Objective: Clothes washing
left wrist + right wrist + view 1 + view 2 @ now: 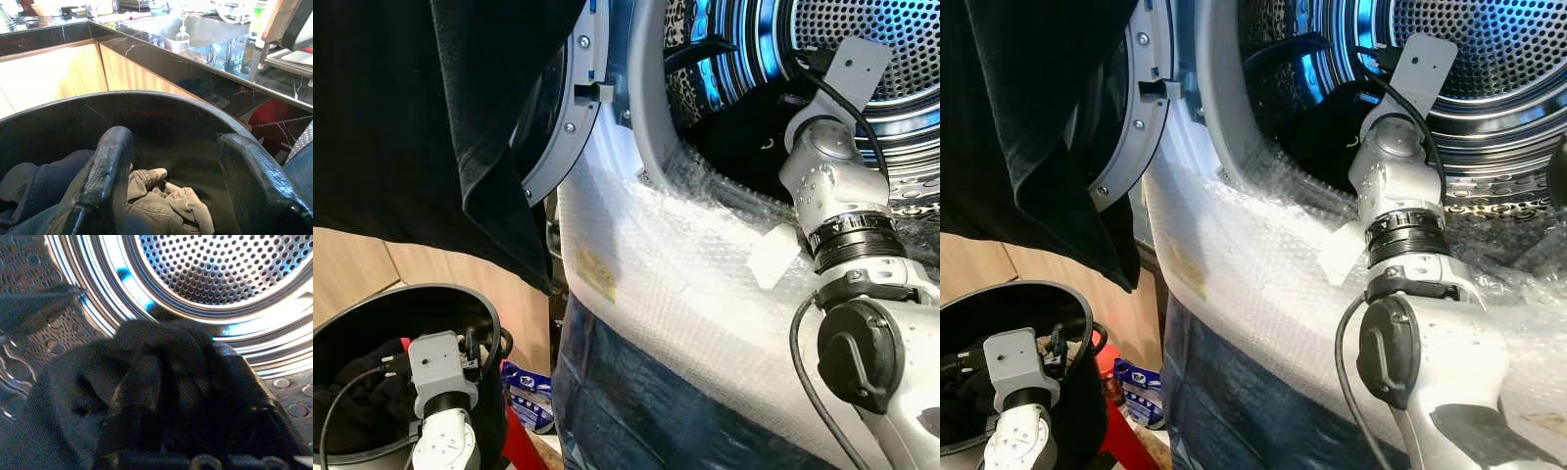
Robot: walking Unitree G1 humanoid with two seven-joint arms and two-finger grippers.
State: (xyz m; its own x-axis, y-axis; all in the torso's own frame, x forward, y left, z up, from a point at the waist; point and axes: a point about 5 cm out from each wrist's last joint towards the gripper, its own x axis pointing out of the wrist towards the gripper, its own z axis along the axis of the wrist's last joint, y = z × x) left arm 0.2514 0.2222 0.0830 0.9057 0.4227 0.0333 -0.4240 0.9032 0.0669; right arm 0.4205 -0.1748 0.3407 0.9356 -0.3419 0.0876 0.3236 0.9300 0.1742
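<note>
Right arm reaches into the washer drum (pixel 862 59), and its right gripper (pixel 176 396) is clamped on a bunched black garment (pixel 161 377) just above the drum floor. The left gripper (pixel 176 181) hangs with fingers spread apart over the black basket (pixel 460 299), which has a tan garment (pixel 166 200) and dark clothes inside. Bubble wrap (pixel 675 264) covers the washer's front below the opening.

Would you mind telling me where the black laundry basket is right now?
The black laundry basket sits low on the robot's left, below the washing machine door, with the left gripper hovering over the clothes inside.
</note>
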